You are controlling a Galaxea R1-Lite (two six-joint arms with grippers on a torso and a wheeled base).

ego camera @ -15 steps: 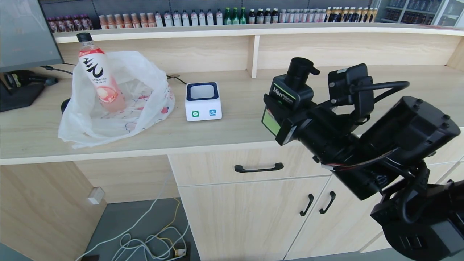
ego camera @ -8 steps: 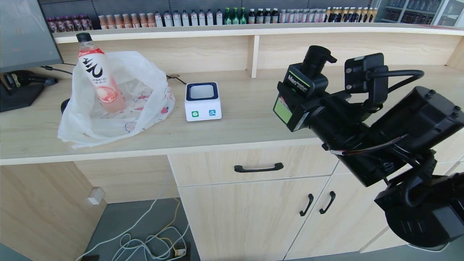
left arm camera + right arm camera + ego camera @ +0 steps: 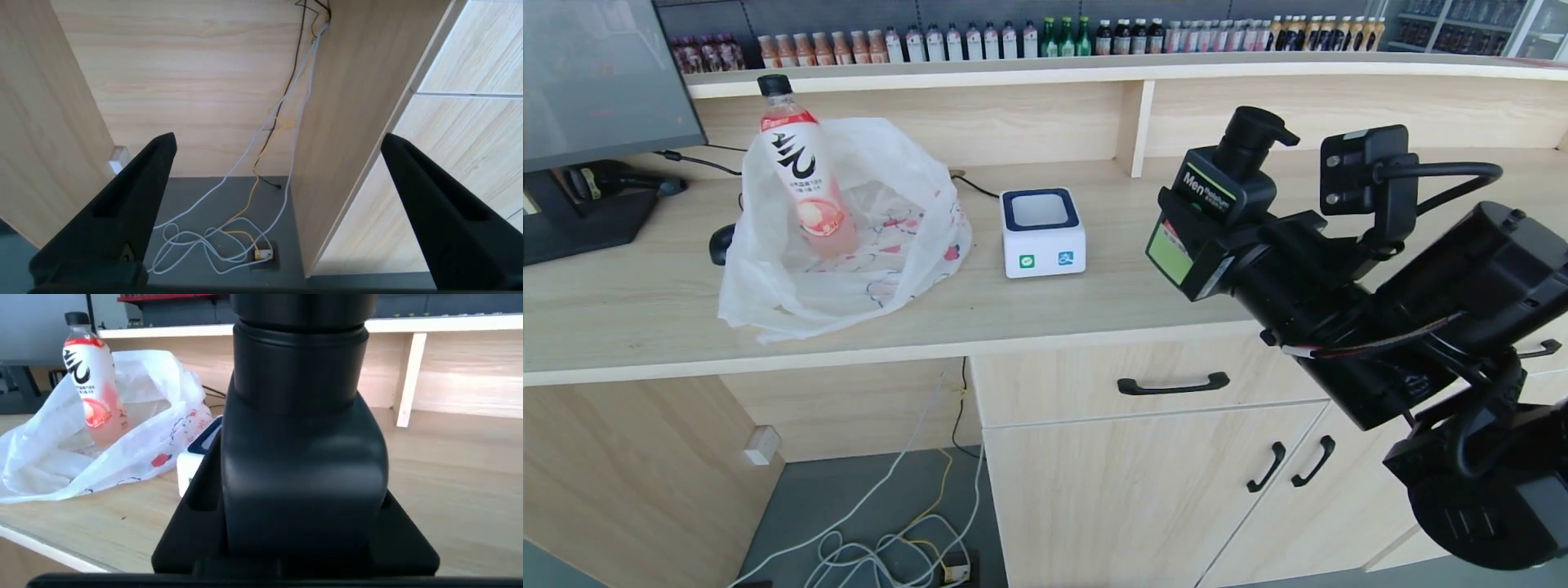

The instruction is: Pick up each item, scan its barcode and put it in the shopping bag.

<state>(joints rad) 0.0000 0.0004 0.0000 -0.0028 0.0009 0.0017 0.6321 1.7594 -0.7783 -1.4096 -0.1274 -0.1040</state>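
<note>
Bag mouth: the shopping bag point(image 3: 915, 237) gapes upward at the counter's point(image 3: 1054, 302) left. A pink bottle point(image 3: 805, 175) stands upright in its far-left part, and the right part of the mouth is open.
Bag to scanner: a narrow bare strip separates the bag from the white scanner box point(image 3: 1043, 233).
Far edge: the upper shelf point(image 3: 1013, 75) overhangs, and its divider point(image 3: 1134, 126) stands behind and right of the box.
Right: the right gripper point(image 3: 1217, 245), clamped on a black pump bottle point(image 3: 1225, 192), fills the air over the near edge.
Far left: a monitor point(image 3: 596, 73) and handheld scanner point(image 3: 613, 180) crowd the corner.
</note>
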